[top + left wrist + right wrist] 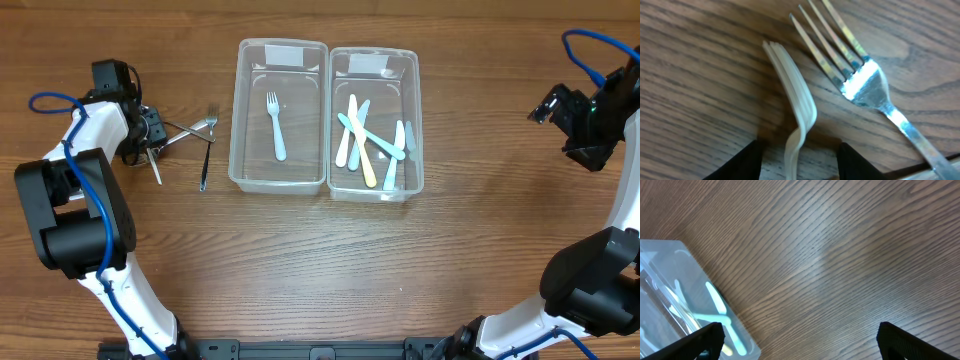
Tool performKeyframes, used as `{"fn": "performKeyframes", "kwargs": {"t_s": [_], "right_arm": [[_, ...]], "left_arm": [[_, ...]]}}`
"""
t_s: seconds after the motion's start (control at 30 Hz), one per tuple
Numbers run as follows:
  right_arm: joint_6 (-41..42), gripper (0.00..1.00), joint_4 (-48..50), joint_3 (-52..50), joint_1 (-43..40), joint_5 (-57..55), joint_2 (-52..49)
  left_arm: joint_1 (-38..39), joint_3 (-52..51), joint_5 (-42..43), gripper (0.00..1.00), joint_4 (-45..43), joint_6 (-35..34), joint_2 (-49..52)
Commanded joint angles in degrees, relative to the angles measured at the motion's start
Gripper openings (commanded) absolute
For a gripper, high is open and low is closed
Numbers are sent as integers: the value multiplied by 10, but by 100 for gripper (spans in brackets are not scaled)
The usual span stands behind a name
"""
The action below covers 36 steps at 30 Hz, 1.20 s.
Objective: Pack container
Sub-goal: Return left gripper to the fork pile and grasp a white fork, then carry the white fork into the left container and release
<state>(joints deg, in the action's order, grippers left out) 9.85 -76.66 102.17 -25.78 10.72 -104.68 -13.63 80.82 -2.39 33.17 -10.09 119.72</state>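
Two clear plastic containers stand side by side at the table's middle. The left container (240, 120) holds one light blue fork (277, 125). The right container (415, 130) holds several pastel plastic utensils (365, 145). My left gripper (152, 128) is low over the table at the far left, open, with its fingers (800, 150) on either side of a cream plastic fork (795, 95) lying on its edge. A metal fork (865, 80) lies just beside it. My right gripper (550, 105) is open and empty at the far right, over bare wood (800, 330).
Left of the containers a silver fork (190, 130) and a darker utensil (205, 165) lie crossed on the wood. The right container's corner shows in the right wrist view (670, 280).
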Motion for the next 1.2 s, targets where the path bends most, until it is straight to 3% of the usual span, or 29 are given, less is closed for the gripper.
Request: {"fn": "performKeyframes", "kwargs": {"t_s": [0.0,0.17,0.27,0.47,0.63,0.7,0.8,0.93,1.07,1.17], "right_arm": [[3,100,0,10,2,5,5],[3,100,0,10,2,5,5],[3,100,0,10,2,5,5],[3,100,0,10,2,5,5],[3,100,1,10,2,5,5],[3,100,0,10,2,5,5],[3,100,0,10,2,5,5],[3,100,0,10,2,5,5],[3,100,0,10,2,5,5],[3,100,0,10,2,5,5]], "left_arm": [[-3,-5,17,44,1,7,21],[-2,-3,50,15,12,7,21],[-2,5,74,5,32,6,21],[0,107,80,4,167,7,20],[15,291,78,4,330,7,20],[38,417,81,4,421,7,20],[77,508,90,4,474,10,20],[165,572,78,4,476,28,20],[244,561,11,5,431,16,32],[281,551,7,7,408,-9,67]]}}
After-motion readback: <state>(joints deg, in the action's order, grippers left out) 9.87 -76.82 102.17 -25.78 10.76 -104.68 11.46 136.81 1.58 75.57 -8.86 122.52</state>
